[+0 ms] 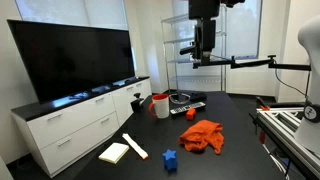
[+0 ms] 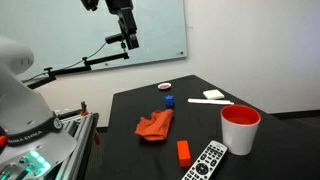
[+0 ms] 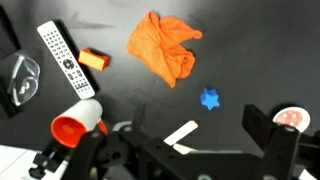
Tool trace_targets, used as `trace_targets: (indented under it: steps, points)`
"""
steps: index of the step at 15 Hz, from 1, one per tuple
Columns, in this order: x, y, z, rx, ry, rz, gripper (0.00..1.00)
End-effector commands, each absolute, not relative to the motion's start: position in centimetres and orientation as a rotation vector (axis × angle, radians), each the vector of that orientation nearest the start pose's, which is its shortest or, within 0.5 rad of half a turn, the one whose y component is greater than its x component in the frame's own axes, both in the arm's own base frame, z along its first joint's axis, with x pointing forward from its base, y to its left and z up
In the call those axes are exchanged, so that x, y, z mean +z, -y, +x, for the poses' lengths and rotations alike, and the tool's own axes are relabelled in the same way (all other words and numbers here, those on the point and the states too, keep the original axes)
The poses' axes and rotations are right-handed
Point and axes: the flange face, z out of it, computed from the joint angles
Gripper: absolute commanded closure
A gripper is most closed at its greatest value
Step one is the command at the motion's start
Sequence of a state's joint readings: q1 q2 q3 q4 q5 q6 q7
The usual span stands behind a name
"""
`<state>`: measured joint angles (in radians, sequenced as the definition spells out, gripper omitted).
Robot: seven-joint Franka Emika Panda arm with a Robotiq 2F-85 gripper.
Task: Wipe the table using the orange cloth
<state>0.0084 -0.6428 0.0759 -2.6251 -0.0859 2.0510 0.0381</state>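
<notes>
Claw (image 3: 185,150) spread, high above orange cloth (image 3: 162,45); red cup (image 2: 240,128) upright on table (image 2: 205,120).

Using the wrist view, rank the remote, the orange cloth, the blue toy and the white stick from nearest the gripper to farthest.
1. white stick: on the table below the gap of the open gripper, bottom centre.
2. blue toy: just beyond the stick, slightly right.
3. orange cloth: top centre.
4. remote: far upper left.
</notes>
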Motion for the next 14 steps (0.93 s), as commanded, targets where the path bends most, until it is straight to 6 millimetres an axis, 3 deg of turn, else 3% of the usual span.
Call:
trace_targets:
  steps: [1,2,5,8,11,14]
  points:
    - [47.4,-2.7,36.0,-0.183,0.112,-3.252,0.0]
    - [47.7,-2.6,35.9,-0.179,0.106,-3.251,0.0]
    - [44.9,-2.5,35.9,-0.083,0.116,-3.251,0.0]
    - [41.7,-1.9,37.6,-0.008,0.052,-3.27,0.0]
    - [39.3,-0.1,40.2,-0.055,0.003,-3.267,0.0]
    - [37.3,3.1,42.5,-0.061,-0.067,-3.256,0.0]
